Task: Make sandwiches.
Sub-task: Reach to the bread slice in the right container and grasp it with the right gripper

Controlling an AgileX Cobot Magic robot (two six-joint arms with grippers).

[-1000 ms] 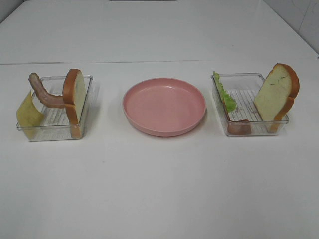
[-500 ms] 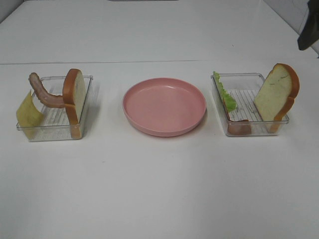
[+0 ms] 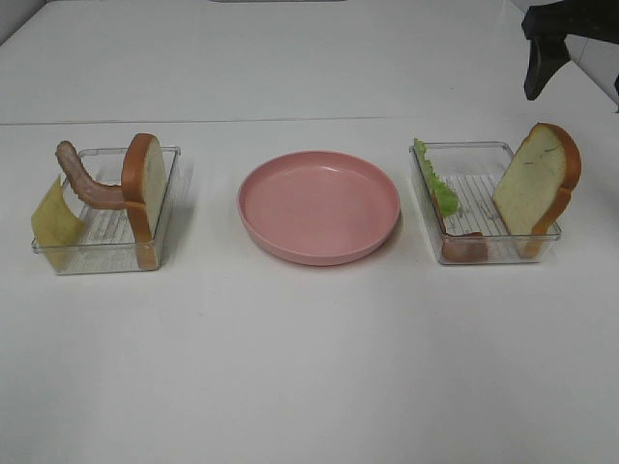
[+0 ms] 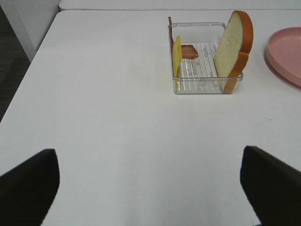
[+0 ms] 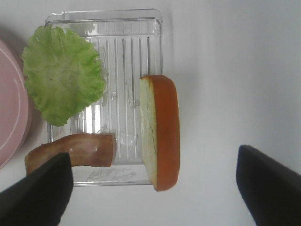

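Worktop: white worktop is carrying two trays, with a round pink plate sitting between them and apart from both.

Left tray: left clear plastic tray is holding three sandwich parts. The left white bread slice with orange-brown crust is standing on edge along the wall nearest the plate. The curved reddish-brown bacon strip is arching up beside it, one end stopping short of the bread. The yellow cheese slice is leaning at the wall farthest from the plate.

Right tray: right clear plastic tray is holding the ruffled green lettuce leaf, which is standing against the plate-side wall. The short reddish-brown bacon piece is lying at the front end. The right white bread slice with orange-brown crust is leaning, tilted, against the outer wall.

Left gripper: left gripper is hovering high over bare worktop, its fingers spread wide and gripping nothing. The left tray is sitting well ahead of it.

Right gripper: right gripper is hanging high above the right tray, its fingers spread wide and touching nothing. From its wrist camera, the leaning bread is showing below, between the two fingers.
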